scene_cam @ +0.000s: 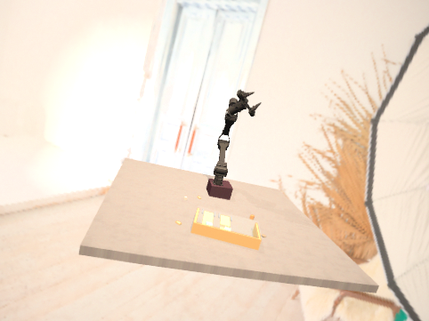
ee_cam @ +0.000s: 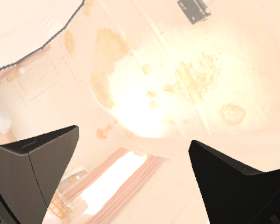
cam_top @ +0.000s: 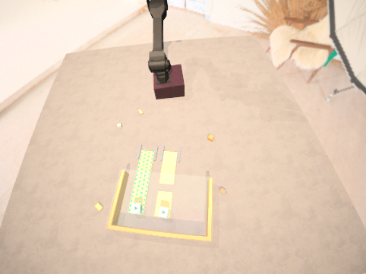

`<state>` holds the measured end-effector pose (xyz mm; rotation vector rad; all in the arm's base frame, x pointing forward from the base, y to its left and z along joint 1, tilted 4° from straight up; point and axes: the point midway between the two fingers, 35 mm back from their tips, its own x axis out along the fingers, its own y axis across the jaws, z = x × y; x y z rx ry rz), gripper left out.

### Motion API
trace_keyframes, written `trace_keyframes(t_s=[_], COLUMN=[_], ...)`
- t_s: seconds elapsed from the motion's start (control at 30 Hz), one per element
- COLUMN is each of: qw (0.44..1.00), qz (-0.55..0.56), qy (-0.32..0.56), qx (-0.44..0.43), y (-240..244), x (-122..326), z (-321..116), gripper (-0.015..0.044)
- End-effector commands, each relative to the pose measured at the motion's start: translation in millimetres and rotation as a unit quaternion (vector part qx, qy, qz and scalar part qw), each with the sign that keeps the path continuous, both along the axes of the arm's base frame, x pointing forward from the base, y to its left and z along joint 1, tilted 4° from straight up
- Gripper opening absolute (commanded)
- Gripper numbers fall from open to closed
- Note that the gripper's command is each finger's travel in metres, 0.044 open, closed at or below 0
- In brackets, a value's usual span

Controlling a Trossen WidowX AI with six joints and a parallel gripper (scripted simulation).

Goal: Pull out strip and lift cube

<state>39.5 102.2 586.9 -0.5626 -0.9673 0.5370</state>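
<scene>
A dotted yellow strip (cam_top: 143, 178) (scene_cam: 207, 218) runs unbroken from the open side of the yellow-walled tray to a pale cube (cam_top: 136, 208) with a dark mark on top. A plain yellow strip beside it is in two parts, with a gap between the outer piece (cam_top: 168, 167) and the inner piece (cam_top: 163, 197). Another pale cube (cam_top: 163, 212) with a similar mark sits on the inner piece; the marks are too small to read. My gripper (scene_cam: 257, 99) (ee_cam: 136, 140) is open and empty, raised high above the table, far from the strips. It is out of frame in the top view.
The tray wall (cam_top: 159, 234) (scene_cam: 226, 238) closes three sides, and a see-through cover seems to span it. Thin grey rails (cam_top: 139, 152) flank the strips' outer ends. Small loose blocks lie around, including an orange one (cam_top: 210, 137) and a yellow one (cam_top: 99, 206). My base block (cam_top: 169, 91) stands behind.
</scene>
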Motion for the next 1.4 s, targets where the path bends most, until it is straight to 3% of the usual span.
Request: trace_keyframes(t_s=[0.0,0.27,0.63,1.0,1.37], qw=[0.995,0.954,0.834,0.664,0.653], qz=[-0.009,-0.062,-0.189,-0.344,-0.353], qy=[0.077,0.246,0.469,0.637,0.644], qx=[0.06,0.162,0.222,0.187,0.182], y=[-18,-52,-84,-108,-109], x=[51,159,259,264,261], z=[-15,-82,-241,-418,-428], gripper=[0.04,0.04,0.04,0.04,0.04])
